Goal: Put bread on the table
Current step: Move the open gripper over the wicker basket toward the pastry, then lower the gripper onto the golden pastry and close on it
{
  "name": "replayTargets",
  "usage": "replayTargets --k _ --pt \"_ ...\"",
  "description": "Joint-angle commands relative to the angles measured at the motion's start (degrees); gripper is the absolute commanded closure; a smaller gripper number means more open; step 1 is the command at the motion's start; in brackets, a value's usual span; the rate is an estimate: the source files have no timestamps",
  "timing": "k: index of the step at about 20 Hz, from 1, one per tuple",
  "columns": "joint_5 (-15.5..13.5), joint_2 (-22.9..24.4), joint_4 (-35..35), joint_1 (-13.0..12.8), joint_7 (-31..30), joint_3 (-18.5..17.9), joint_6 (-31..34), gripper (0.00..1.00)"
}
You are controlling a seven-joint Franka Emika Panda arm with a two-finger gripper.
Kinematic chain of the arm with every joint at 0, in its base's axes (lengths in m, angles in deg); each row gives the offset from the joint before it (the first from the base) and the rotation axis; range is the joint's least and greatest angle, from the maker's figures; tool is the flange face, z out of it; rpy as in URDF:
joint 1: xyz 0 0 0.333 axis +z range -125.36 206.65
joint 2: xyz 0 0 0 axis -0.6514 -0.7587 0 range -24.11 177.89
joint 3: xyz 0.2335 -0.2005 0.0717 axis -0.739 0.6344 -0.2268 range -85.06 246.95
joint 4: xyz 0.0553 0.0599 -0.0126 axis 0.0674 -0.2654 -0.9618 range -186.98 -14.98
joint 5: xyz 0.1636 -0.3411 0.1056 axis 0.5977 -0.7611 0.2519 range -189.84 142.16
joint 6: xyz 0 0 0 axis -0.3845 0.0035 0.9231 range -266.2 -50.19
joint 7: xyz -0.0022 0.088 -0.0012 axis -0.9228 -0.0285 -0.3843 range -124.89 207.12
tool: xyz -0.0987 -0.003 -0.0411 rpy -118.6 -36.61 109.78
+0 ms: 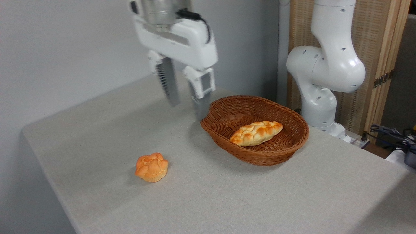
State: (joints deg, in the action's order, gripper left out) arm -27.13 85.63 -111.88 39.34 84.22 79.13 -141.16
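Camera view: empty gripper (188, 112) gapes above table (227, 195); bread (256, 133) lies in basket (227, 110).

A brown oval wicker basket (255, 130) serves as the landmark. To its lower left, well apart from it, lies a small round orange knotted bun (151, 167), knobbly on top and paler along its lower edge. Behind the basket to the right stands a wood-framed panel of pale woven material (373, 58). Far to the basket's right, at the picture's edge, a bundle of dark cables (391, 133) lies beside a pale object, partly cut off.
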Motion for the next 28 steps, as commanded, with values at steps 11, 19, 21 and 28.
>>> replayTargets --k 11,19,21,28 --pt "4.60 22.11 -41.38 0.52 13.32 8.05 -1.50 0.00" --pt "4.79 21.31 -47.28 1.66 12.88 10.78 -9.34 0.00" --pt "4.87 21.23 -47.64 1.84 12.88 10.78 -9.52 0.00" --pt "4.70 19.82 -47.47 1.84 12.53 10.08 -12.25 0.64"
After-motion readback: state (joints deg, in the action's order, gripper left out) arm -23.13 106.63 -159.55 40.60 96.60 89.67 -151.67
